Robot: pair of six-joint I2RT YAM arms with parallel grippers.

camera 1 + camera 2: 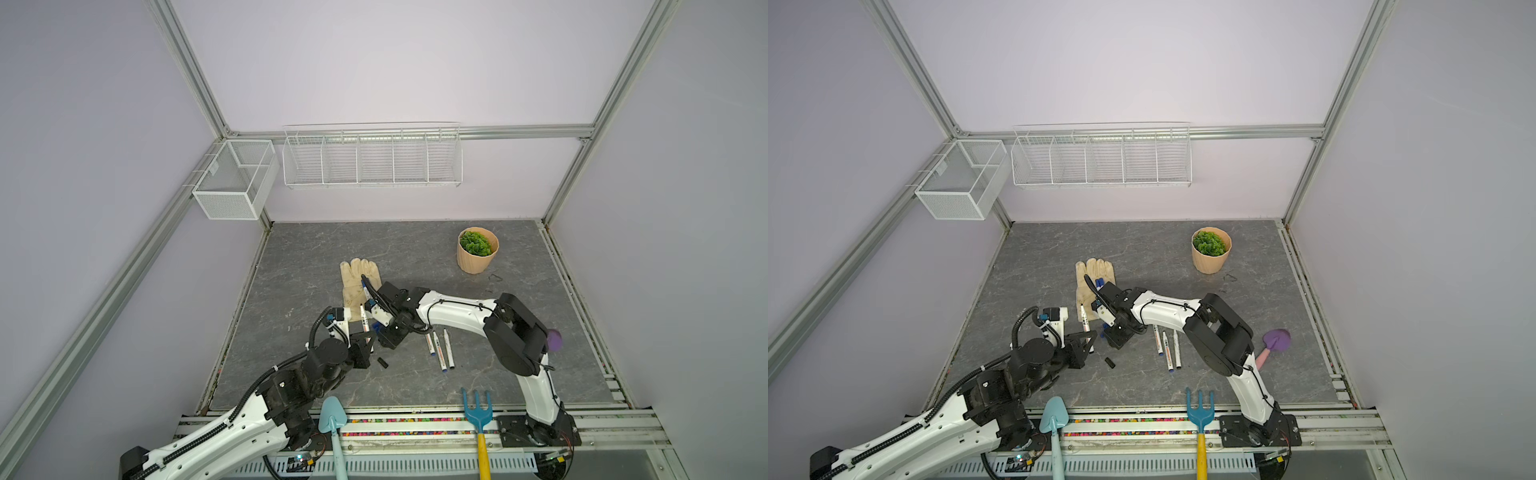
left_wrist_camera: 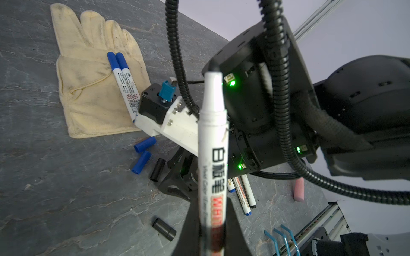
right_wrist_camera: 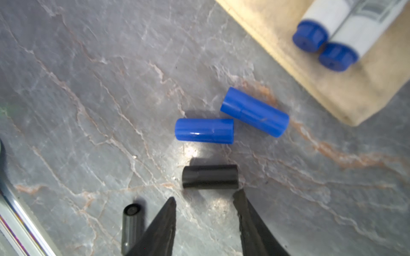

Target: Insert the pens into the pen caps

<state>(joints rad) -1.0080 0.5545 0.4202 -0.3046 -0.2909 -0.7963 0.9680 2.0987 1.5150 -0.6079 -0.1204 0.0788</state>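
Just off the cuff of the glove point(image 1: 356, 286), your left claw point(image 2: 211, 223) is clamped tight on a pen point(image 2: 211, 133). It grips the lower barrel, so the pen stands upright with its bare dark tip on top. Your right claw point(image 3: 204, 197) hangs low over the tabletop point(image 3: 88, 88) on that same cuff side of the glove, its jaws partly spread and holding nothing. A black cap point(image 3: 210, 176) lies on its side just past the fingertips, crosswise to them. You cannot tell whether one fingertip touches the cap's end. Two blue caps point(image 3: 204, 131) lie between that black cap and the glove's cuff, close together and at an angle to each other. A second black cap point(image 2: 164, 229) lies alone, farther from the glove than the others. On the glove's palm, two capped pens point(image 2: 124, 82) rest side by side and touching, their blue-capped ends toward the glove's fingers and their blue end plugs at the cuff. Three more pens point(image 1: 439, 347) lie in a loose row on the tabletop, well off the cuff on the right arm's side of the glove.
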